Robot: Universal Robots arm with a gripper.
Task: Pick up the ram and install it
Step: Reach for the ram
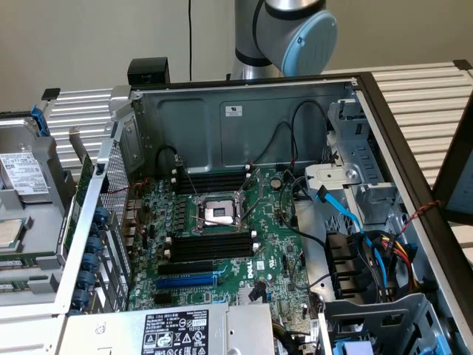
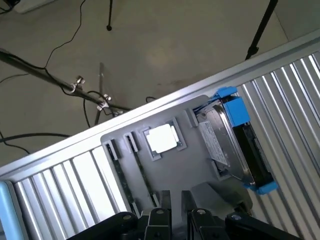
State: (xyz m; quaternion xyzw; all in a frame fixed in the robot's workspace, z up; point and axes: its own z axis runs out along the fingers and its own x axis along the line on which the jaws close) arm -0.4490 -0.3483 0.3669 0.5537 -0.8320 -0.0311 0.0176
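Note:
Two long thin ram sticks stand on edge in the slots of a grey holder tray (image 2: 195,165): one ram (image 2: 142,172) nearer the fingers, the other (image 2: 121,177) beside it. In the exterior view the same sticks (image 1: 26,259) lie at the far left, outside the computer case. My gripper (image 2: 175,200) hangs above the tray close to the sticks' near ends, its two fingers a narrow gap apart with nothing between them. The green motherboard (image 1: 266,244) lies in the open case, with black memory slots (image 1: 211,248) on either side of the processor socket (image 1: 219,213).
The tray also holds a processor chip (image 2: 162,138) and a hard drive (image 2: 235,145) in blue brackets. Case walls (image 1: 236,118), cables (image 1: 347,214) and a power supply (image 1: 177,330) ring the motherboard. The arm's elbow (image 1: 295,33) stands behind the case. Tripod legs (image 2: 75,85) stand on the floor.

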